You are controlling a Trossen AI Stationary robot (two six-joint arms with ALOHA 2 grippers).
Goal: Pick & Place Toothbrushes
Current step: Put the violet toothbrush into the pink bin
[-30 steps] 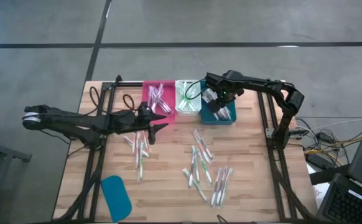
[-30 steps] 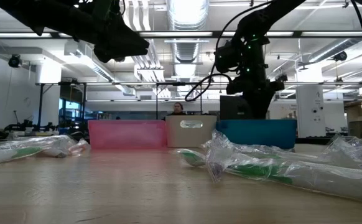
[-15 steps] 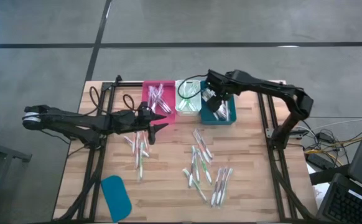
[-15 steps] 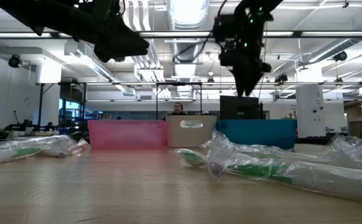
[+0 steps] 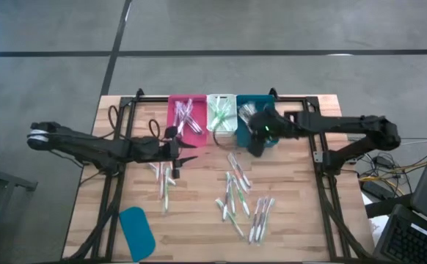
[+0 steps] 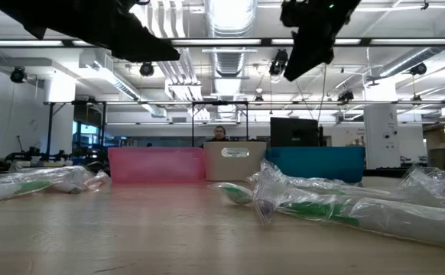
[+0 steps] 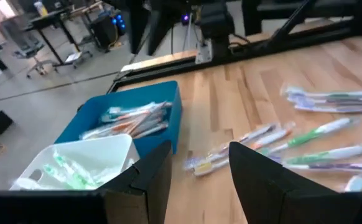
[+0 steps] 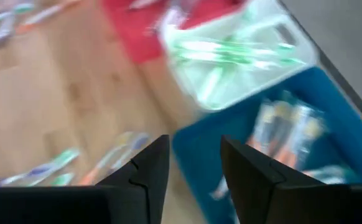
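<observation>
Wrapped toothbrushes (image 5: 237,192) lie scattered flat on the wooden table (image 5: 301,213), and more of them (image 5: 163,178) lie under the left arm. At the far edge, the pink bin (image 5: 186,117), white bin (image 5: 221,114) and blue bin (image 5: 256,114) each hold some. My left gripper (image 5: 186,150) hovers open and empty near the pink bin's near side, and the left wrist view shows toothbrushes on the wood between its fingers (image 7: 199,155). My right gripper (image 5: 252,147) hangs open and empty over the blue bin's near edge (image 8: 193,149), high above the table (image 6: 303,53).
A flat teal lid (image 5: 136,231) lies at the near left corner. Black frame rails (image 5: 114,191) run along both table sides. Crinkled wrappers (image 6: 337,202) stand up in the low view. A person (image 6: 219,134) sits far behind the bins.
My right gripper has risen out of the blue bin and drawn back toward the table's near edge, tipping less steeply downward. My left gripper has rolled a little about its own axis while staying in place. The toothbrushes on the table have not moved.
</observation>
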